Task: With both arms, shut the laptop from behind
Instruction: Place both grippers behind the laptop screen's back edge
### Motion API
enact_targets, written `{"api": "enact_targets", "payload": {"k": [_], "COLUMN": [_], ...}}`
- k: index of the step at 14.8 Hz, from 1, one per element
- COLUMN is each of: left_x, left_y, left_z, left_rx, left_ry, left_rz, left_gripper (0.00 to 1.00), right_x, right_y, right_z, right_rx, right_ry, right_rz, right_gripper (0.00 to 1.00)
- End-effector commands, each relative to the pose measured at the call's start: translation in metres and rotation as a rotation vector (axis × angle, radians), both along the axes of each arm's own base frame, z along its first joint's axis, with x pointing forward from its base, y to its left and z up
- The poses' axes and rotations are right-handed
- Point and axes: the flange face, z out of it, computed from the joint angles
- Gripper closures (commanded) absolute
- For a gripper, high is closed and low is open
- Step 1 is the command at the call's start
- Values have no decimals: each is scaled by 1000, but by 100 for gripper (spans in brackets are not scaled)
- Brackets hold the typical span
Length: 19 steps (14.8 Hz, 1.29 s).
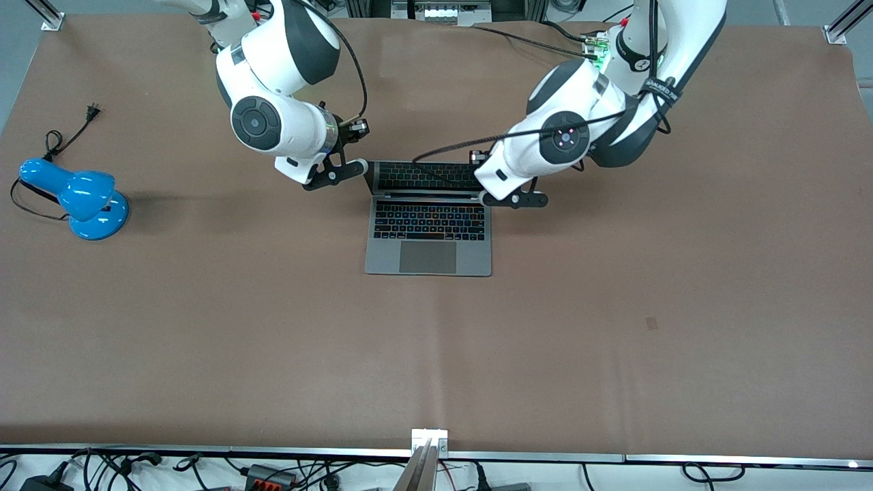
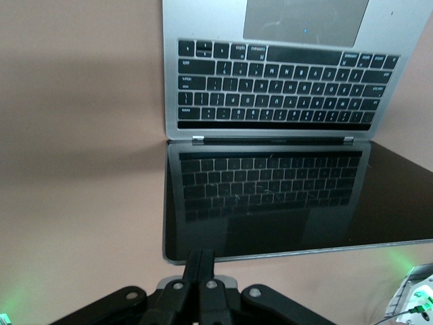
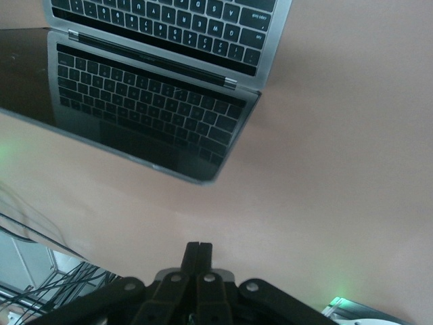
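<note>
The left gripper [image 1: 483,198] hung at the screen's top corner toward the left arm's end of the table, at about 3 o'clock from the hinge in the front view. Its fingers [image 2: 200,264] were pressed together, their tips at the screen's upper edge in the left wrist view; actual contact could not be told. The right gripper [image 1: 363,166] was at the screen's other top corner, toward the right arm's end of the table, at about 10 o'clock from the keyboard. Its fingers [image 3: 198,256] were likewise closed flat against each other, and in the right wrist view they stood apart from the screen's corner, over bare table [image 3: 338,169].

The laptop [image 1: 428,235] lay open near the middle of the brown table [image 1: 614,327], its base flat, trackpad nearest the front camera and the dark screen [image 2: 270,203] leaning back toward the robots' bases, mirroring the keyboard.

A blue desk lamp [image 1: 82,201] sat toward the right arm's end of the table, at roughly 9 o'clock from the laptop and well apart from it, its black cord [image 1: 68,133] trailing at 12 o'clock from the lamp.
</note>
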Motion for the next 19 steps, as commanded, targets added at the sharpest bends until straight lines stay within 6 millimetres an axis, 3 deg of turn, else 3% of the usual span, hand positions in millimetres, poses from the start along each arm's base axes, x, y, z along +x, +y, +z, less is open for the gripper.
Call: {"api": "enact_targets", "payload": {"k": [1,5,8,11,14,19], "left_x": [-11,7,0,-3,-24,-37], "left_y": [-1,16,17,16,-8,-11], "left_z": [-24,7,28,26,23,-11], "left_rx": [24,34,48,44,33,39], "left_ry": [-20,11,19,39,63,53], "left_rz": [-2,0,-10,-7,-17,3], "left_gripper": [100,100,100,100,100,100], "right_x": [-7,22,35,34,24,5], "right_y": [14,5,7,9,16,48], "right_z": [2,25,27,28,23,-5], "right_rx": [0,32,39,36,21,-27], "right_ry": [1,-47,-60,-62,-28,4], "right_rz": [-29,-59,-65,-61,-45,-25], "right_gripper": [100,100,100,100,100,100]}}
